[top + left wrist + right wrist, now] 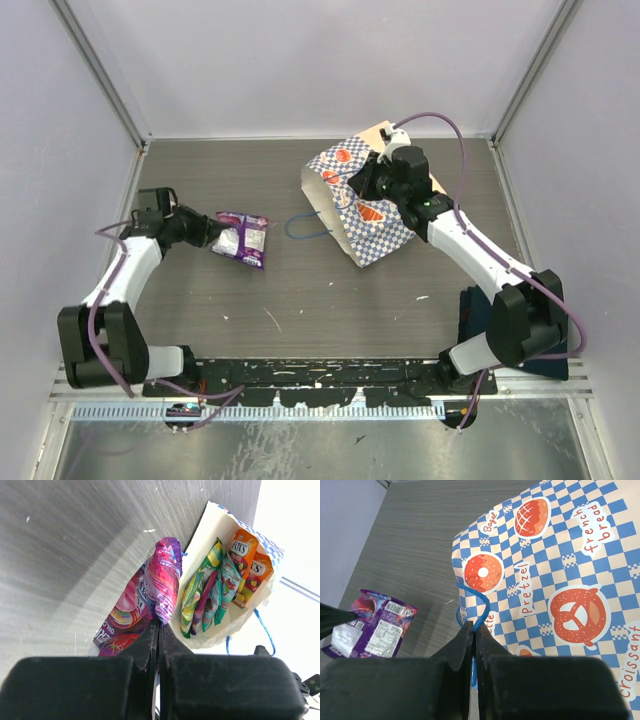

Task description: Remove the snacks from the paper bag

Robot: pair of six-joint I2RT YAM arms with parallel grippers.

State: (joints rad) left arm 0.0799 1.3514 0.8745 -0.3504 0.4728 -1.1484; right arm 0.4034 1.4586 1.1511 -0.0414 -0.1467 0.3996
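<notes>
"So, where was the left hand [159, 629]?"

"Clamped shut on the near end of a purple packet [164, 577]. The packet hung above the counter [300, 300], outside the bag [365, 215] and to the left of its mouth, rumpled where it was pinched."

"And the right hand [475, 630]?"

"Closed as well, with the bag's blue handle [470, 592] nipped between its tips at the rim. The bag lay on its side under that hand, its mouth facing the left hand."

"Anything inside?"

"A green packet [190, 600], a teal packet [226, 582] and two orange packets [243, 550] stood on edge together, just past the purple one."
</notes>
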